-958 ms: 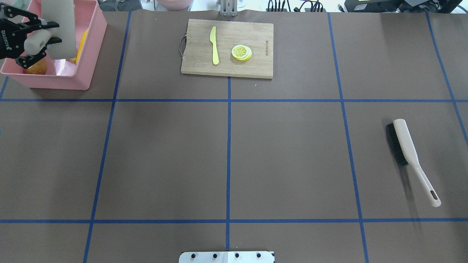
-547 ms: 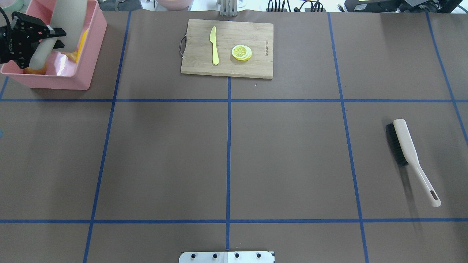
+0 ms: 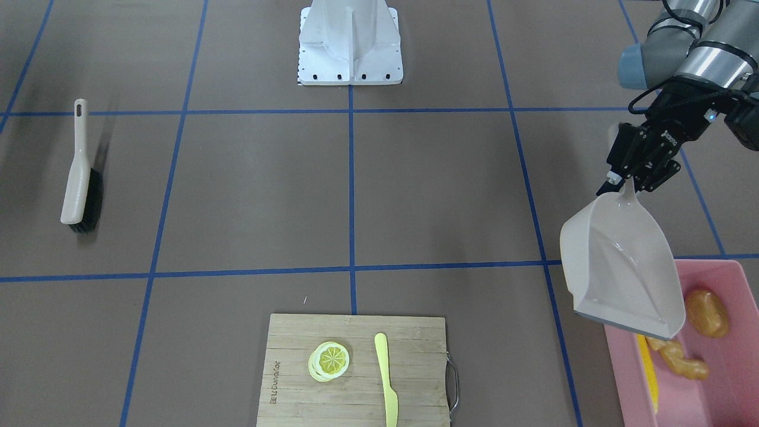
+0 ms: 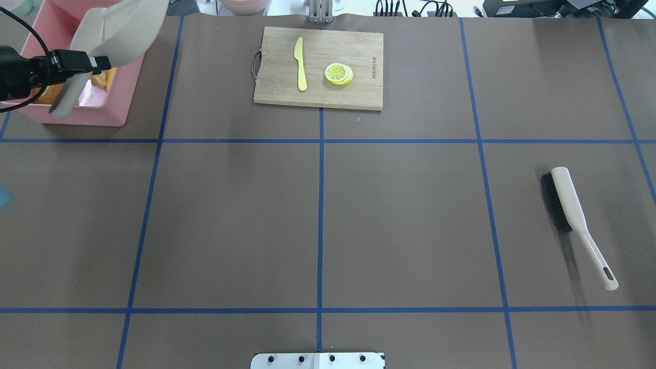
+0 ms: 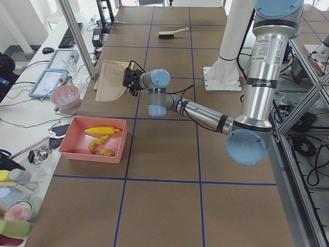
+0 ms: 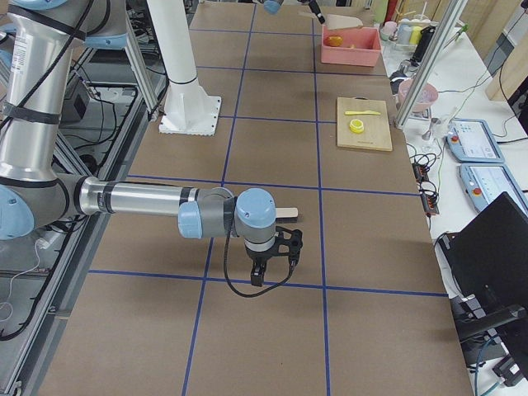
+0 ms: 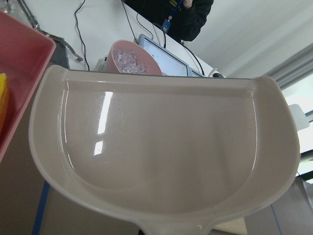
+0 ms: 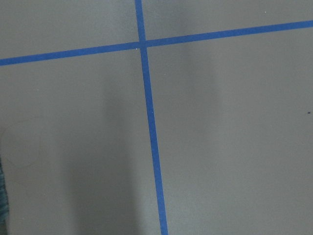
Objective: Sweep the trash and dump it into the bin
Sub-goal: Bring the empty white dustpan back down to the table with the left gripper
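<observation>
Progress, as I judge: sweep and dump look done. All three trash pieces lie inside bin [image 3: 714, 267]: corn cob [image 3: 648, 370], ginger root [image 3: 676, 356], orange-brown lump [image 3: 707, 312].

Dustpan [image 3: 622, 267] holds nothing. It is raised over bin's rim, mouth tilted down toward bin. Trash lies below its mouth, not touching it.

Left gripper [image 3: 628, 181] clamped on dustpan handle.

Right gripper [image 6: 268, 266] well apart from bin; fingers wide apart.

Brush [image 4: 566, 202] flat on table, well apart from bin.

Left to do, probably: only put dustpan down.
</observation>
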`<state>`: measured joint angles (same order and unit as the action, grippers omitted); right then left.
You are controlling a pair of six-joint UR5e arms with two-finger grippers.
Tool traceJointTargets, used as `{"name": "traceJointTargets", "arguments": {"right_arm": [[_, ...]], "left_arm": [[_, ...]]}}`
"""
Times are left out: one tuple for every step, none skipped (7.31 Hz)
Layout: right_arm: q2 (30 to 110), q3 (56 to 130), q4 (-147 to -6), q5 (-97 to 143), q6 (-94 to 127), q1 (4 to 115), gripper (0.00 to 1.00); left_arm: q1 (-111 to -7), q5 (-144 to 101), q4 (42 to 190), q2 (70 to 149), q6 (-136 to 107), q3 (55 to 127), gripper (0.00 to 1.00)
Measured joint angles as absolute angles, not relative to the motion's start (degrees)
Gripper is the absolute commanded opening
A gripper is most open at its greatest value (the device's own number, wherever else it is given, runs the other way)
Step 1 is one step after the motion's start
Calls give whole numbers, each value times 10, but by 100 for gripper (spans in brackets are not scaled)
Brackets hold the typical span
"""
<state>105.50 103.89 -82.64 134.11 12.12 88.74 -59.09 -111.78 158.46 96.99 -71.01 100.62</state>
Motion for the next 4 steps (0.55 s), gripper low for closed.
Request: {"name": "traceJointTargets", "arguments": {"right_arm": [[1056,1040,-827,1338,121,888,100],[1057,1040,-828,1335,121,888,100],[1057,1040,-828,1331,120,888,100],[1057,1041,-829,1329,119,888,100]], "left_arm": [[-585,-1114,1582,965,-648,1008,0],[-580,-1104,1584,964,-568,1012,0],[-578,-1102,1585,964,-464,1018,0],[-576,-1114,1584,965,-391,1022,0]]}}
